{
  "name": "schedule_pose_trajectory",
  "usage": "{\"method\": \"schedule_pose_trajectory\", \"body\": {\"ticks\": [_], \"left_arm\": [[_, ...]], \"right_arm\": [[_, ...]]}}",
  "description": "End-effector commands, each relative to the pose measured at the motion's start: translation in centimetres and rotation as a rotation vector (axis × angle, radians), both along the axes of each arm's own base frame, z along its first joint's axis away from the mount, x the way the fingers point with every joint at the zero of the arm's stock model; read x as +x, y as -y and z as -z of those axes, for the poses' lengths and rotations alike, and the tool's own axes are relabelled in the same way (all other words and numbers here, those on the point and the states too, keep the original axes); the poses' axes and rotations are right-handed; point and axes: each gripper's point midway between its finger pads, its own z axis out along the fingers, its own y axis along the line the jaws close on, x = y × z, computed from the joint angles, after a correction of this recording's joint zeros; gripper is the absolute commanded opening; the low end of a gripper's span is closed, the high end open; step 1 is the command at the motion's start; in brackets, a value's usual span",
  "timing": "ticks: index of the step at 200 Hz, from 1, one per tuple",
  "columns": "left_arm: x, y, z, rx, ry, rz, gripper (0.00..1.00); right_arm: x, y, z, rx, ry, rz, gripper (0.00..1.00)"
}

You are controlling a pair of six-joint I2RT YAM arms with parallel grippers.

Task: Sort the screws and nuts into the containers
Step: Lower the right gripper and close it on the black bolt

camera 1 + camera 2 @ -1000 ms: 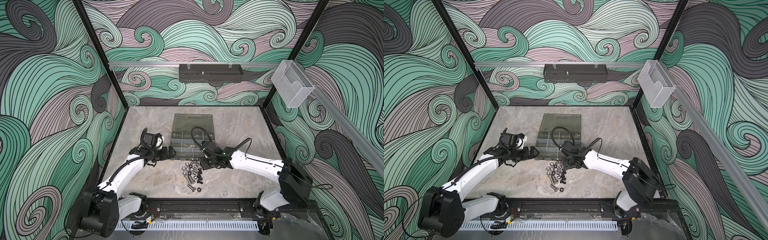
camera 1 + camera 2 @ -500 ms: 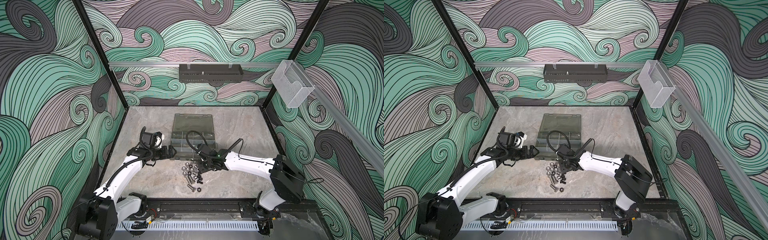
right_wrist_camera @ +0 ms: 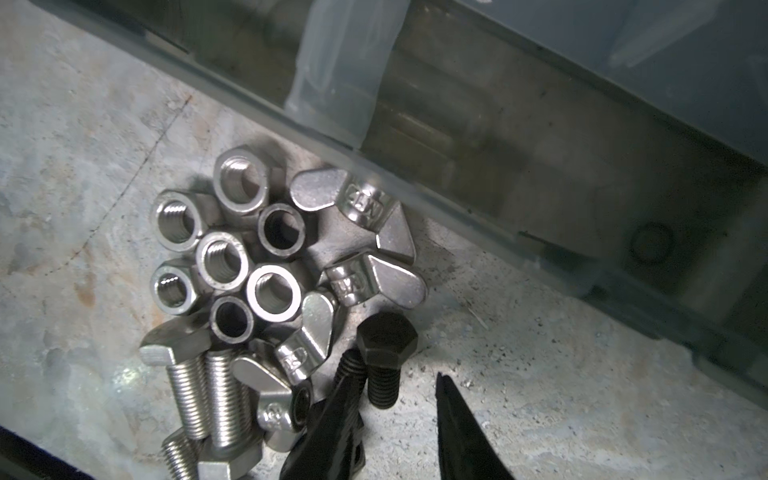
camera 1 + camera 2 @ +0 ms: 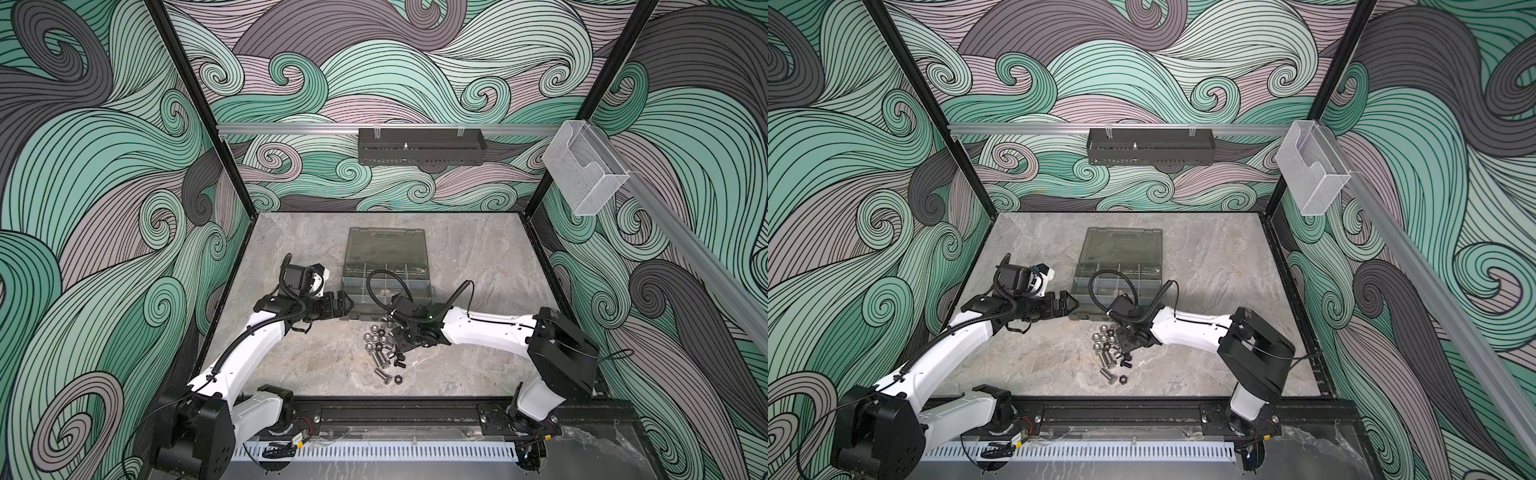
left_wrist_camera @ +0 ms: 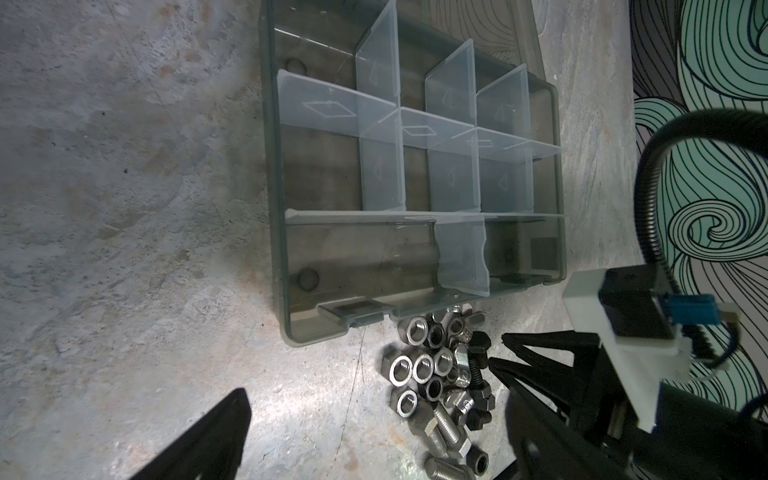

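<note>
A black perforated tray (image 4: 421, 146) and a white wire-mesh box (image 4: 584, 174) hang on swirl-patterned walls (image 4: 374, 62).

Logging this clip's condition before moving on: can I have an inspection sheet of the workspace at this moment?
Surface: grey stone-look tabletop.
Job's things: screws and nuts piled by the organiser case; visible compartments look empty.
Clutter: nothing seen.
Grippers: left gripper open beside the case; right gripper closing around a black bolt.
Cables: black hose arches over the case.
Surroundings: wave-patterned walls, black tray, white mesh box.
</note>
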Motion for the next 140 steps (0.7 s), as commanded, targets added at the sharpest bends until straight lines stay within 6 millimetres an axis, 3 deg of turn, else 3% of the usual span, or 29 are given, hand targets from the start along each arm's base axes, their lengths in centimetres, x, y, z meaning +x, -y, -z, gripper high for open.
{"method": "schedule_pose_trajectory", "body": {"ticks": [1, 30, 102, 140], "left_arm": [[-0.4, 0.6, 0.0, -0.016, -0.006, 0.027, 0.99], [-0.3, 0.6, 0.0, -0.016, -0.004, 0.027, 0.98], [-0.3, 0.6, 0.1, -0.016, -0.011, 0.027, 0.99], [-0.4, 0.6, 0.3, -0.017, -0.021, 0.026, 0.99]], "right_arm": [[0.2, 0.5, 0.8, -0.039, 0.009, 0.014, 0.32], [0.2, 0.1, 1.2, -0.041, -0.006, 0.003, 0.3], [0.2, 1.2, 2.5, -0.103, -0.006, 0.004, 0.26], [0.1, 1.0, 2.9, -0.105, -0.016, -0.01, 0.18]]}}
